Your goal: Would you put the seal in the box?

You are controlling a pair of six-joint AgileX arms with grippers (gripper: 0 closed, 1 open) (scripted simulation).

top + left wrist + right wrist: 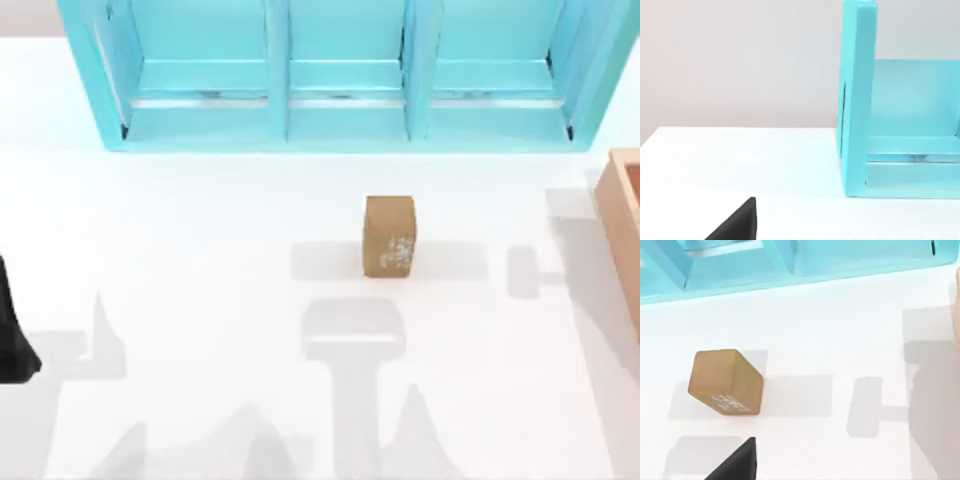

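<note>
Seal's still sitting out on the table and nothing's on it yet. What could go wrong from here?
1. The seal is a small upright block standing free on the table; a slightly off-centre approach could tip it rather than grip it.
2. The box sits at the table's right edge, with a thick wall to clear; a low carry might clip it.
3. The turquoise shelf stands just behind the seal, so an approach from that side has little room.

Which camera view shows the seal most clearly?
The right wrist view: the seal is close, its speckled face visible. The top view shows it standing mid-table. The left wrist view looks at the turquoise shelf.
</note>
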